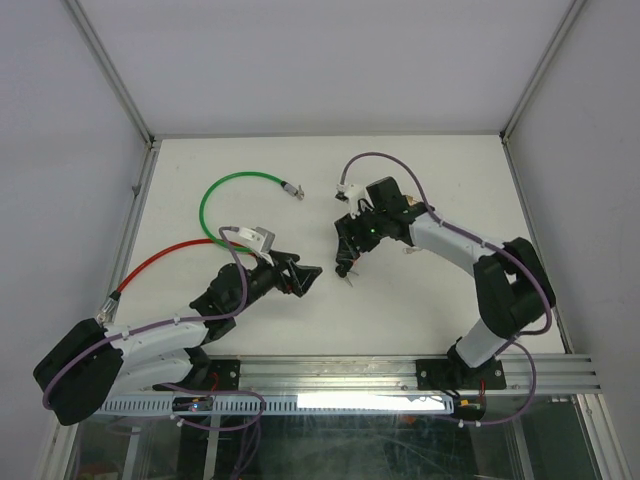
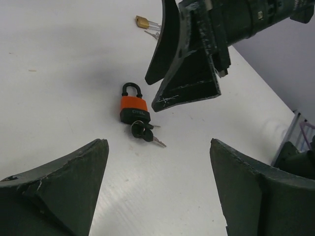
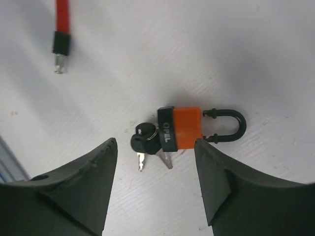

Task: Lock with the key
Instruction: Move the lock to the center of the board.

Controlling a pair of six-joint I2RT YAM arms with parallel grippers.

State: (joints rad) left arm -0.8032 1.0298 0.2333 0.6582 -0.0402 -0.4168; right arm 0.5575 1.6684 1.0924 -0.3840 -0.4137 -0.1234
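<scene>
An orange padlock with a black shackle lies flat on the white table, also in the left wrist view. A bunch of black-headed keys lies against its base, also in the left wrist view; two blades lie loose, and I cannot tell if a key is in the lock. My right gripper is open and hovers just above the lock and keys, jaws either side of them. My left gripper is open and empty, a little left of the lock.
A red cable and a green cable curve over the left of the table; the red cable's end shows in the right wrist view. A small brass object lies beyond the lock. The enclosure frame and walls ring the table.
</scene>
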